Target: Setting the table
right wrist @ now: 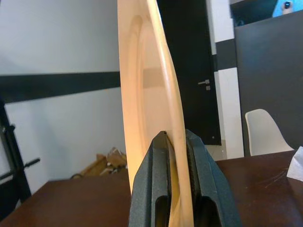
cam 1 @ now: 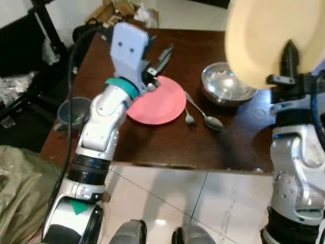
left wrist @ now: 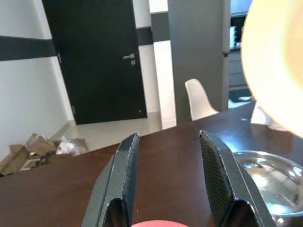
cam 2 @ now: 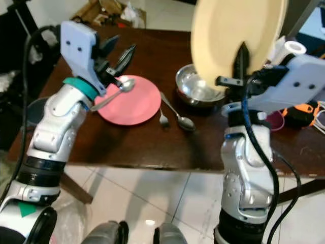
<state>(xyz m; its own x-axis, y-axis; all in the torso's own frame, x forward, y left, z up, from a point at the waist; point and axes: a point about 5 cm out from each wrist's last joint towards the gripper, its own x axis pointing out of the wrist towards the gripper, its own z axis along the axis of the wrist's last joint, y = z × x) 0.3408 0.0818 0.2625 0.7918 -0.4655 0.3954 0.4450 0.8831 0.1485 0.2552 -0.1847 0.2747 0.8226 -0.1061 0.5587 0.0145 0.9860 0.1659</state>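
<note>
Dark brown wooden table [cam 2: 152, 145], standing on pale floor tiles [cam 2: 167, 198]. On it, left of centre: pink plate [cam 2: 133, 107], with a spoon [cam 2: 118, 90] resting on its left part. Just right of the plate: a fork [cam 2: 162, 118] and a second spoon [cam 2: 179, 116], side by side. Further right: steel bowl [cam 2: 195, 93]. At the right edge: an orange-and-black object [cam 2: 303, 113], possibly a tool. At the left edge: a grey cup [cam 1: 73, 111].
</note>
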